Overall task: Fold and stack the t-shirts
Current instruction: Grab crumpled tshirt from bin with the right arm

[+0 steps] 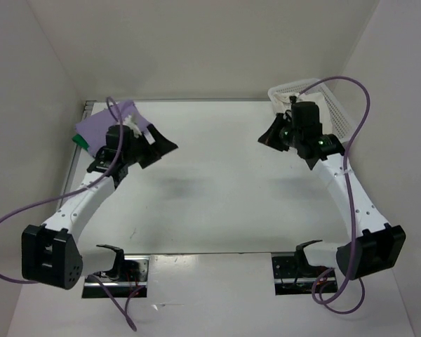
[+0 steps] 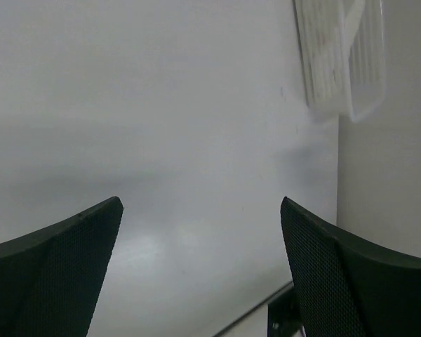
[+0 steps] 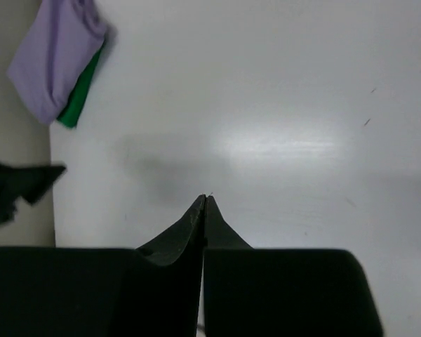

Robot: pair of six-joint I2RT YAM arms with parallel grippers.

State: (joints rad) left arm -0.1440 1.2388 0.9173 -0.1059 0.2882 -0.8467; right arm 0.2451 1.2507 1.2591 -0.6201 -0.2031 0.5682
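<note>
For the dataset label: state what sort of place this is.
Likely a robot lab test cell: a white table boxed in by plain walls, a left arm and right arm bolted at its near edge, a lavender shirt on a green shirt, and a mesh basket.

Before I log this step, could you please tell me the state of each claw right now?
Left claw: open, holding nothing.
Right claw: closed, holding nothing.

I see a pale lavender-purple soft cloth shirt [image 3: 52, 60] and a bright green soft cloth shirt [image 3: 83, 95]. The white plastic mesh basket [image 2: 337, 56] has a grid pattern. The flat table [image 1: 217, 182] is plain white. The fingers [image 2: 63, 267] of the left gripper [image 2: 201, 203] are black and finely dotted.
</note>
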